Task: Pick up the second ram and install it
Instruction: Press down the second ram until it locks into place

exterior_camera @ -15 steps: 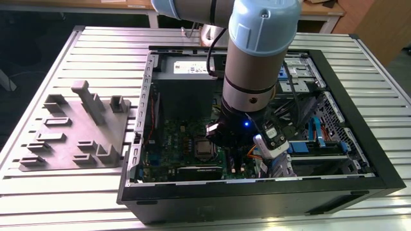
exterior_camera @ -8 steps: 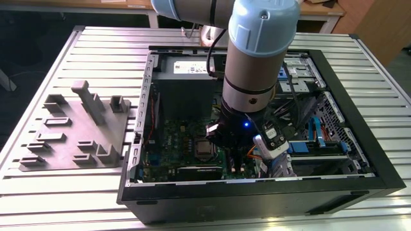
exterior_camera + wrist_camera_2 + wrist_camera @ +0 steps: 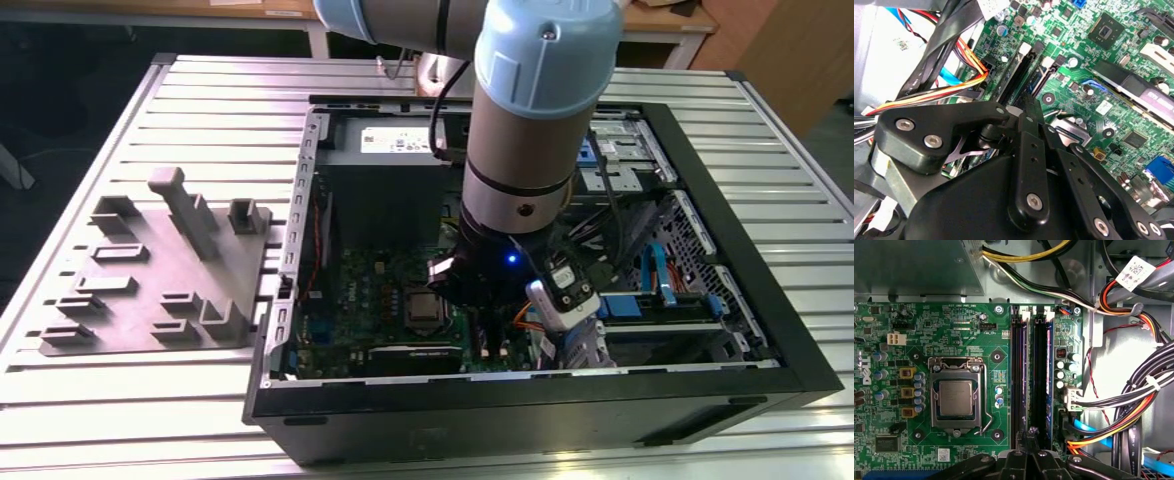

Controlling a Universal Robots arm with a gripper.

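Observation:
My gripper (image 3: 1029, 432) is low inside the open computer case (image 3: 781, 340), right over the memory slots (image 3: 1031, 380) on the green motherboard (image 3: 929, 325). Its black fingers (image 3: 1030, 107) are pressed together, so it is shut, and their tip points down at the slots (image 3: 1021, 70). Thin edges like ram sticks stand in the second and fourth slots from the processor socket (image 3: 955, 399). I cannot tell whether the fingertips touch a ram.
Bundles of black, orange and blue cables (image 3: 1134, 405) run close beside the slots. The power supply (image 3: 387, 140) fills the case's far left corner. A grey holder plate (image 3: 147, 270) with raised pockets lies on the slatted table at the exterior view's left.

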